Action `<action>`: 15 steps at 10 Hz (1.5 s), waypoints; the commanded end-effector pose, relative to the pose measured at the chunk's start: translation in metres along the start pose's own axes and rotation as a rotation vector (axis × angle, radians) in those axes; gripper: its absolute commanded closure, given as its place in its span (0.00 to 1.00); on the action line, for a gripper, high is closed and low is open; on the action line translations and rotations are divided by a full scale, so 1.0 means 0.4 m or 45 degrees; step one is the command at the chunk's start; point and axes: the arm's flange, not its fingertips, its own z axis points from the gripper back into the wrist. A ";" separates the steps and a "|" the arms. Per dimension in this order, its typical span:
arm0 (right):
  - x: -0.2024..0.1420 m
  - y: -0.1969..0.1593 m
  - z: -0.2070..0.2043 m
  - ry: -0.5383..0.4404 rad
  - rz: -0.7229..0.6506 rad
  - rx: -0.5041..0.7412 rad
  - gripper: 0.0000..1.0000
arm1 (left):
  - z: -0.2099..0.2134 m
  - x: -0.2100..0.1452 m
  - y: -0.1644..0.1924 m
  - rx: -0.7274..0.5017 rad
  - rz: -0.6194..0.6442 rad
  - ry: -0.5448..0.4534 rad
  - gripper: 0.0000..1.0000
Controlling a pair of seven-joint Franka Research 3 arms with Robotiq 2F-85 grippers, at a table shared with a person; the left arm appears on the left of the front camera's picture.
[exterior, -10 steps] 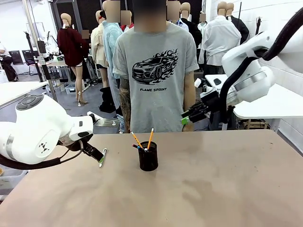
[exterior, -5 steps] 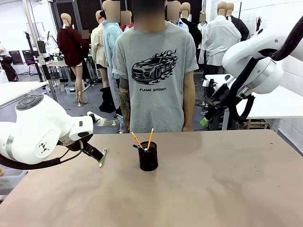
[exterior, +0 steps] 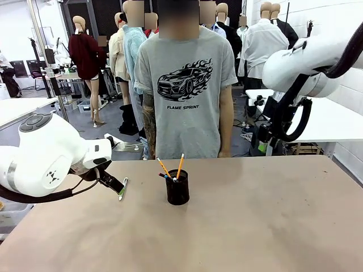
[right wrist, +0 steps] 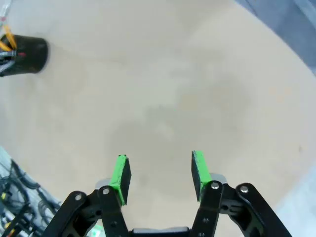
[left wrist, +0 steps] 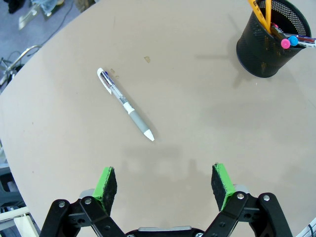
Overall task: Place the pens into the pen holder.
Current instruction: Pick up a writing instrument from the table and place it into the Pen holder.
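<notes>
1. We are taking the pen holder (exterior: 177, 192) as our marker; it is standing upright on the table (exterior: 266, 226), with its open mouth facing up
2. Inside the pen holder we are seeing two orange-yellow pencils (exterior: 180, 165) leaning apart and sticking up well above its rim
3. Beside them in the pen holder, a pink-capped pen (left wrist: 285, 43) and a blue-ended pen (left wrist: 294, 39) are poking out over the rim and tilting to one side
4. A white pen (left wrist: 126, 104) with a clear barrel and a grey grip is lying flat on the table to the left of the pen holder, well apart from it and touching nothing else
5. The left gripper (left wrist: 163, 173) is hovering over the table on the left of the pen holder, near the white pen but not touching it; its claw is spread wide and nothing is sitting between the green pads (left wrist: 106, 180)
6. The right gripper (right wrist: 159, 165) is hanging in the air to the right of the pen holder and well apart from it; its fingers are standing partway apart, narrower than the left claw, and they are holding nothing
7. In the right wrist view the pen holder is showing in the far upper left corner, with bare table between it and the claw
8. A person (exterior: 184, 85) in a grey T-shirt is standing behind the pen holder, past the far edge of the table, with arms hanging down
</notes>
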 end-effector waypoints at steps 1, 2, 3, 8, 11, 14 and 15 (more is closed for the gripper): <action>0.015 0.041 -0.007 0.180 -0.048 -0.115 0.37 | 0.002 -0.002 0.005 -0.001 0.007 -0.002 0.00; 0.007 0.053 -0.025 0.209 -0.031 -0.128 0.37 | 0.002 -0.002 0.005 -0.001 0.007 -0.002 0.00; -0.003 0.009 -0.005 0.079 -0.029 -0.082 0.37 | 0.000 0.000 0.000 0.000 0.000 0.000 0.00; -0.003 0.009 -0.005 0.079 -0.029 -0.082 0.37 | -0.161 0.250 0.098 -0.021 0.324 0.527 0.00; -0.003 0.009 -0.005 0.079 -0.029 -0.082 0.37 | -0.288 0.295 0.133 -0.012 0.489 0.619 0.00; -0.003 0.009 -0.005 0.079 -0.029 -0.082 0.37 | -0.355 0.293 0.171 -0.005 0.588 0.656 0.00; -0.003 0.009 -0.005 0.079 -0.029 -0.082 0.37 | -0.367 0.291 0.175 0.020 0.608 0.667 0.00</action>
